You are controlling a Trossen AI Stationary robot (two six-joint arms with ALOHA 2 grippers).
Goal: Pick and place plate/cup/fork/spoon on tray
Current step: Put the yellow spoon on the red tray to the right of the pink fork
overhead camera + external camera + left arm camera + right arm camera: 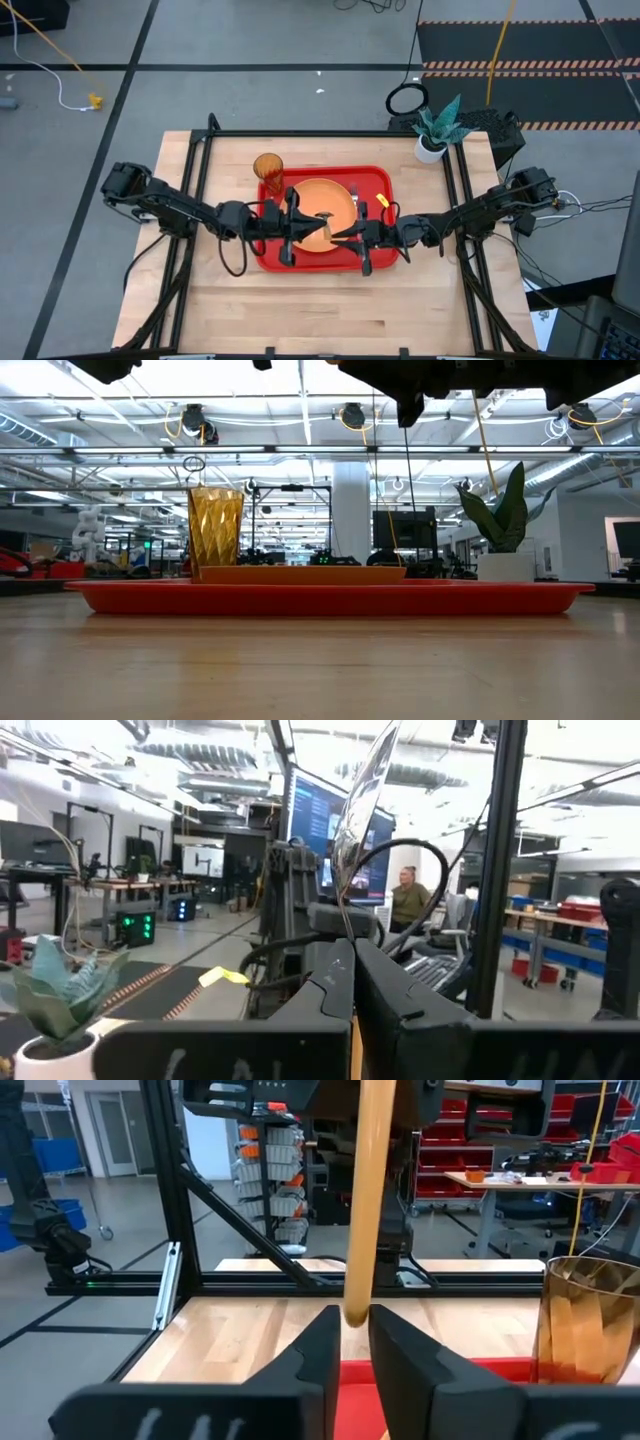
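The red tray point(375, 178) lies mid-table. On it are the orange plate point(325, 195) and, at its far left corner, the upright amber cup point(268, 168), which also shows in the right wrist view point(585, 1320). A small dark piece that may be the fork's tines point(353, 191) lies on the tray right of the plate. My left gripper point(314, 226) and my right gripper point(336, 232) meet tip to tip above the plate's near part. The spoon point(322, 217) is between them, only the left shut on it. My left gripper point(352, 955) pinches the spoon between its two fingers, coming level from the table's left. The silver neck and bowl point(362, 810) stand up past the fingertips. The spoon is lifted clear of the plate. My right gripper point(355, 1320) comes level from the table's right. The free end of the orange handle point(357, 1305) sits between its two fingertips and fills the gap. The handle runs upward from there toward my left gripper.
A potted plant point(435, 130) stands at the table's far right corner. A black frame point(330, 132) runs around the work area. Bare wood lies near of the tray point(330, 310). A person point(408, 900) sits in the room beyond the table.
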